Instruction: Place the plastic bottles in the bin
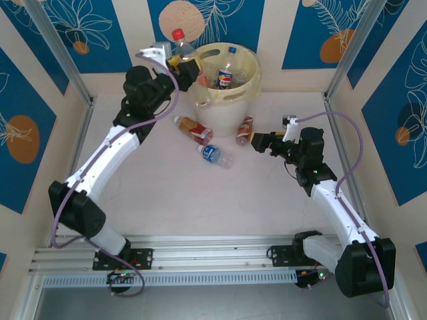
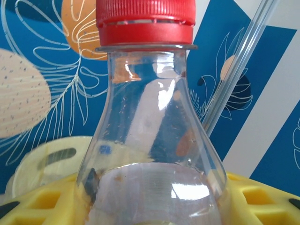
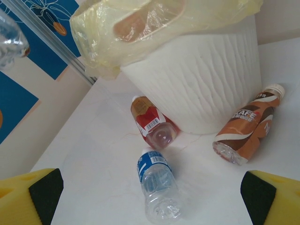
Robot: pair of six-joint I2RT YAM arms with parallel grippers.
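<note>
My left gripper (image 1: pixel 189 67) is shut on a clear bottle with a red cap (image 1: pixel 179 41), held upright at the left rim of the pale yellow bin (image 1: pixel 248 85). In the left wrist view that bottle (image 2: pixel 150 136) stands between my yellow fingers (image 2: pixel 42 199). A bottle with a blue cap (image 1: pixel 227 75) lies inside the bin. On the table in front of the bin lie a red-label bottle (image 1: pixel 192 129), a blue-label bottle (image 1: pixel 217 155) and an orange-label bottle (image 1: pixel 245 130). My right gripper (image 1: pixel 257 142) hangs open just right of them.
The bin (image 3: pixel 206 79) has a thin yellowish liner bag over its rim. Metal frame posts (image 1: pixel 57 53) and blue patterned walls close in the table at the back and sides. The white table (image 1: pixel 200 200) runs bare toward the arm bases.
</note>
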